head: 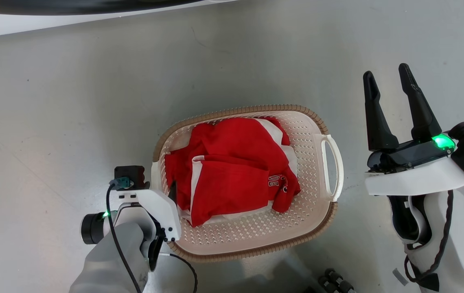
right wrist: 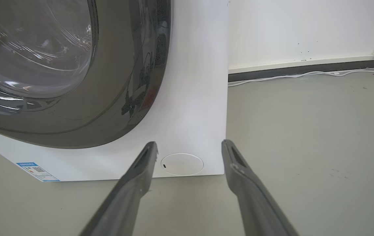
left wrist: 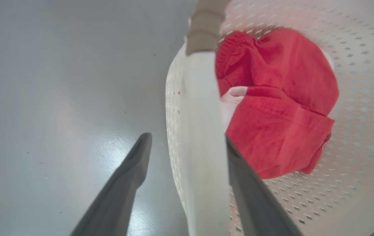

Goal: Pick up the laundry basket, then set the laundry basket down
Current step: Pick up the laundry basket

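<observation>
Grey floor carries the laundry basket of red clothes, whose left handle the spread left tool straddles, seemingly ready to pinch, while the right tool hovers spread beside its right handle.

We hold our left forearm low at the lower left, wrist bent so the left tool points down, its two dark fingers spread wide. Our right tool stands at the right, pointing up the head view, equally wide apart.
</observation>
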Available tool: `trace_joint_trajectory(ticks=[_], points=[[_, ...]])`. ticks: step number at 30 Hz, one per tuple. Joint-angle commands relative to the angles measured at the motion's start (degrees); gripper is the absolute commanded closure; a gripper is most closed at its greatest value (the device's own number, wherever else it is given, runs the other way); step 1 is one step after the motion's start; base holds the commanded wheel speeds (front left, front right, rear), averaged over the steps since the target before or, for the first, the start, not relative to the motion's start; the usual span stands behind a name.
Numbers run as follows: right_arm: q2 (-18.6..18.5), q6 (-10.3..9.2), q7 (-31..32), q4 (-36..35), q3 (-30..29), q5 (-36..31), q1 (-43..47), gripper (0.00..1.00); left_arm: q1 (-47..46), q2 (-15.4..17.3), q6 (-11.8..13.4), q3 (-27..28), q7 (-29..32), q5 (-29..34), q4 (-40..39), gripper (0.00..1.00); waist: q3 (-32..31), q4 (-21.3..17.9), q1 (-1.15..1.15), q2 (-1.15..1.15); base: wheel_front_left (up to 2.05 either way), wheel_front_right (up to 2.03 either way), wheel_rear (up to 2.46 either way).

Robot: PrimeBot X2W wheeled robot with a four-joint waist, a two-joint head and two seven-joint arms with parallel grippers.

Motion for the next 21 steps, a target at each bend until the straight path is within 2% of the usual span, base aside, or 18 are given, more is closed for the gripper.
trace_joint_trajectory(ticks=[1, 3, 6, 7, 21], points=[[-0.3, 0.4, -0.5, -0.9, 1.1, 0.5, 0.5, 0.0, 0.1, 0.4, 0.4, 0.4, 0.0, -0.8, 0.0, 0.05, 0.0, 0.0, 0.0, 0.0, 0.0, 0.0, 0.0], [-0.3, 0.4, -0.5, -0.8, 1.1, 0.5, 0.3, 0.0, 0.0, 0.4, 0.6, -0.4, 0.3, -1.3, 0.2, 0.53, -0.1, 0.0, 0.0, 0.0, 0.0, 0.0, 0.0], [-0.2, 0.4, -0.5, -0.7, 1.1, 0.5, 0.2, 0.0, -0.2, 0.4, 1.0, -1.7, 0.8, -1.9, 0.5, 0.82, -0.2, 0.2, 0.0, 0.0, 0.0, 0.0, 0.0], [-0.1, 0.4, -0.5, -0.6, 1.1, 0.6, 0.1, 0.0, -0.2, 0.4, 1.1, -2.0, 0.9, -2.2, 0.5, 1.0, -0.3, 0.2, 0.0, 0.0, 0.0, 0.0, 0.0], [-0.2, 0.4, -0.5, 0.3, 1.1, 0.8, 0.1, 0.0, -0.4, 0.4, 1.8, -2.9, -0.7, -6.6, 1.9, 1.0, -2.1, 1.1, 0.0, 0.0, 0.0, 0.0, 0.0]])
